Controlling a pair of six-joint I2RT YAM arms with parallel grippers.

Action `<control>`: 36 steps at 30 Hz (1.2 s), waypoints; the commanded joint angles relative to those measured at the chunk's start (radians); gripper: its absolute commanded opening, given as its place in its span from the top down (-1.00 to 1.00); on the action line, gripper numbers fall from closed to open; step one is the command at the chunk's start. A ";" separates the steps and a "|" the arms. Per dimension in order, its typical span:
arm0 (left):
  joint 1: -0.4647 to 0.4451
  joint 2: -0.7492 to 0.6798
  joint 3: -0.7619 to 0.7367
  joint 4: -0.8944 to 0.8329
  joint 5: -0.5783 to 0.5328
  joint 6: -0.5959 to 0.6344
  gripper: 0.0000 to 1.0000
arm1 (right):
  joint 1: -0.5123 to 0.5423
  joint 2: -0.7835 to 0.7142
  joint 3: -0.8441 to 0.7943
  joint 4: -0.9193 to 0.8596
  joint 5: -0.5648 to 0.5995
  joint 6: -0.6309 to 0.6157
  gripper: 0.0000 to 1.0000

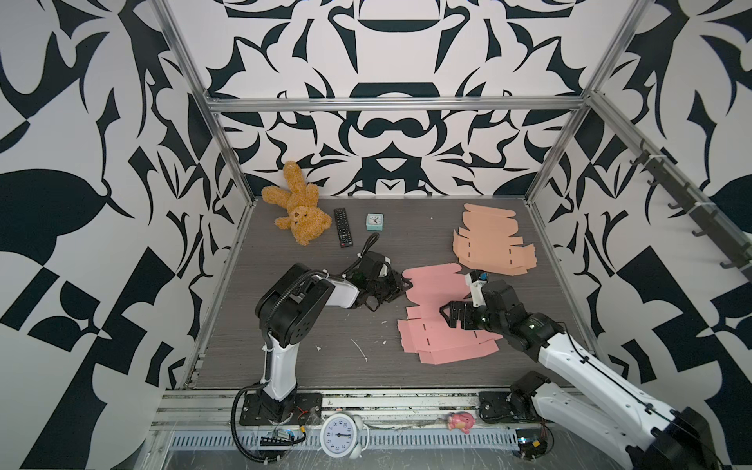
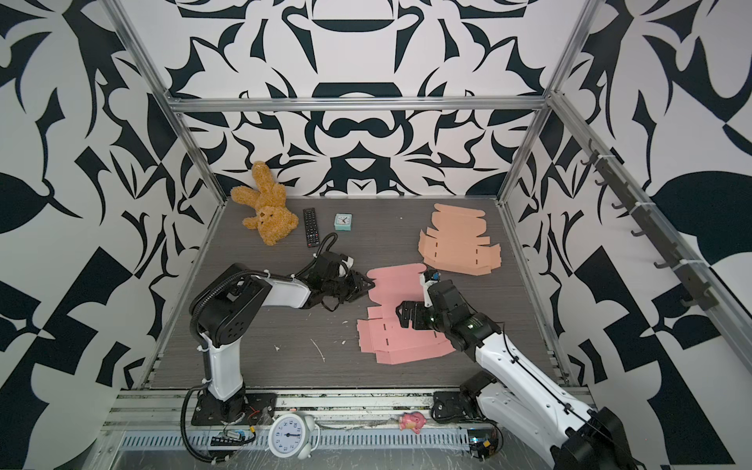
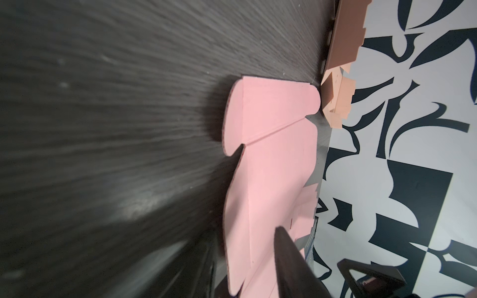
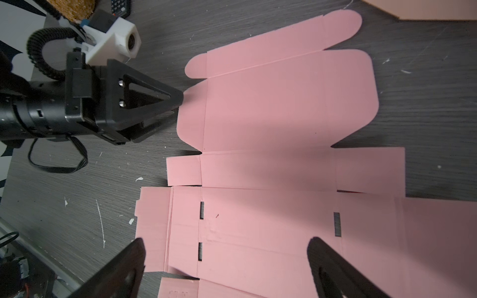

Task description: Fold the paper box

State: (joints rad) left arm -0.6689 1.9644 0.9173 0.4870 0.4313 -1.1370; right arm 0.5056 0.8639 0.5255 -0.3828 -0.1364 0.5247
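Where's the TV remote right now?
In both top views the remote lies flat at the back left of the table, between the teddy bear and the small teal clock.

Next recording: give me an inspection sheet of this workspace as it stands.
Surface: dark wood-grain tabletop, white flecks near the front.
Job's things: pink box blank lies flat, unfolded; peach box blank flat beyond it.
Clutter: teddy bear, remote control, teal clock at the back; white alarm clock, pink toy on the front rail.
Grippers: left gripper at the pink blank's side flap, jaws partly apart, grip unconfirmed; right gripper open, above the blank.
Cables: black corrugated cable loops at the left wrist, clear of the blank.
Surroundings: black-and-white patterned walls, aluminium frame.
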 commanded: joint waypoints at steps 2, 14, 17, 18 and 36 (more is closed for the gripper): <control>-0.005 0.030 -0.016 0.082 -0.013 -0.073 0.29 | 0.005 -0.012 0.042 -0.012 0.024 0.006 -0.99; -0.011 0.058 -0.030 0.131 -0.029 -0.127 0.44 | 0.004 -0.029 0.044 -0.029 0.047 0.005 -0.99; -0.014 0.066 -0.042 0.159 -0.036 -0.144 0.50 | 0.005 -0.032 0.043 -0.033 0.046 0.002 -0.99; -0.014 0.071 -0.047 0.170 -0.035 -0.150 0.52 | 0.004 -0.033 0.043 -0.034 0.047 0.001 -0.99; -0.017 0.094 -0.087 0.310 -0.018 -0.206 0.87 | 0.005 -0.001 0.076 -0.035 0.040 0.003 -0.99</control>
State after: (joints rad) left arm -0.6823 2.0315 0.8425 0.7498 0.4080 -1.3155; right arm 0.5056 0.8791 0.5545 -0.4091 -0.1001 0.5251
